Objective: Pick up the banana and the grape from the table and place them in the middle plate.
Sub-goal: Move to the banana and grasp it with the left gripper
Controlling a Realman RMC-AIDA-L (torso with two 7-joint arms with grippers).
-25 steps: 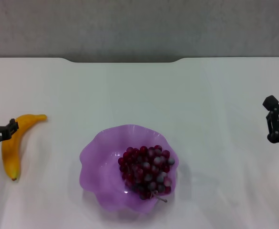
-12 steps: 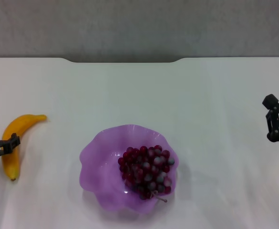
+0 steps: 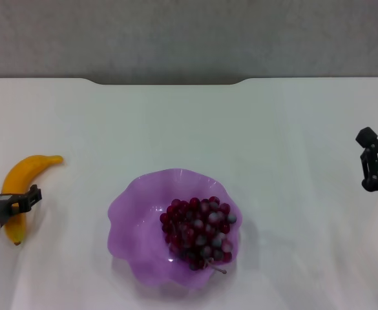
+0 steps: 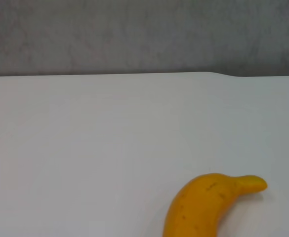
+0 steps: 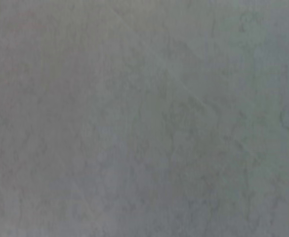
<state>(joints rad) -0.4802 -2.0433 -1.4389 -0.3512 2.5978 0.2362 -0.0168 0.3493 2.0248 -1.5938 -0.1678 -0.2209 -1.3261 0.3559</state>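
The banana (image 3: 22,171) lies on the white table (image 3: 189,129) at the far left, its dark tip toward me. My left gripper (image 3: 11,199) is over the banana's near half, at the view's left edge. The left wrist view shows the banana's far end (image 4: 203,207) on the table (image 4: 85,148). The bunch of dark red-purple grapes (image 3: 198,232) lies in the right half of the purple scalloped plate (image 3: 127,206) at the front middle. My right gripper (image 3: 377,169) is parked at the right edge, far from the plate.
The table's notched far edge (image 3: 169,82) meets a grey wall behind. The right wrist view shows only a plain grey surface.
My left gripper has moved toward me along the banana, from its middle to nearer its dark tip. The banana, grapes, plate and right arm have not moved.
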